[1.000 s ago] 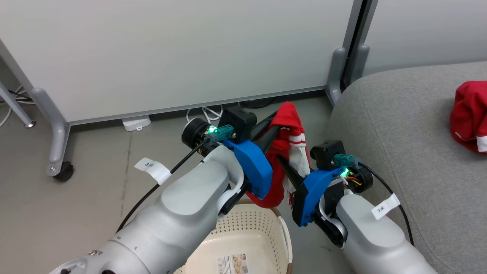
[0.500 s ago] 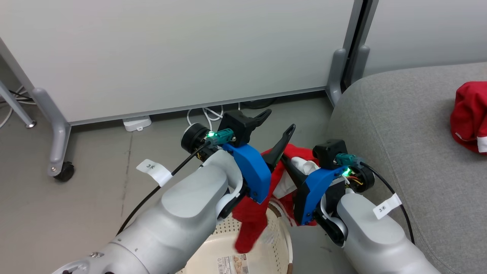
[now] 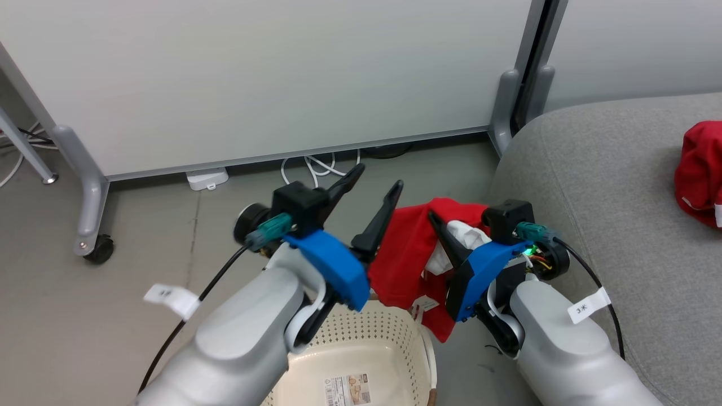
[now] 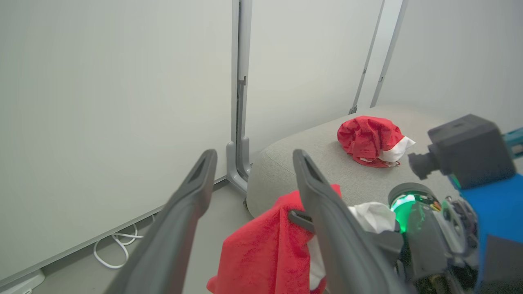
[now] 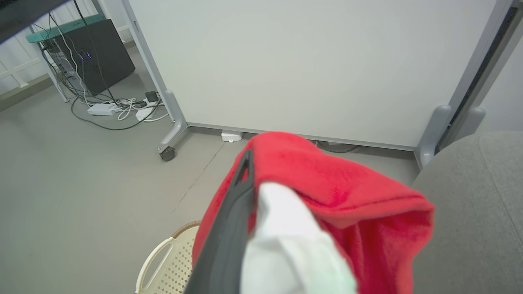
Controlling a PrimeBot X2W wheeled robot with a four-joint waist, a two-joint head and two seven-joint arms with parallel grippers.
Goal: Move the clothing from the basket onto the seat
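A red and white piece of clothing (image 3: 406, 254) hangs over the basket (image 3: 361, 330), and my right gripper (image 3: 437, 221) is shut on it. Cloth covers one of that gripper's fingers; the other finger (image 5: 235, 212) shows dark against the clothing (image 5: 335, 183). My left gripper (image 3: 379, 176) stands open just left of the cloth, with nothing between its fingers (image 4: 192, 192). Another red piece of clothing (image 3: 699, 169) lies bunched on the grey seat (image 3: 609, 186), to the right of both arms. The cream basket's rim (image 5: 163, 249) sits on the floor below my grippers.
A white partition panel stands behind, with a castor foot (image 3: 93, 248) at the left and posts (image 3: 507, 107) beside the seat. White cables (image 3: 316, 163) and a power strip (image 3: 207, 177) lie at its base. A black box with cables (image 5: 102, 53) stands far left.
My left gripper has let go of the red clothing, opened wide and drawn off to the left. The clothing has dropped lower and hangs from my right gripper alone.
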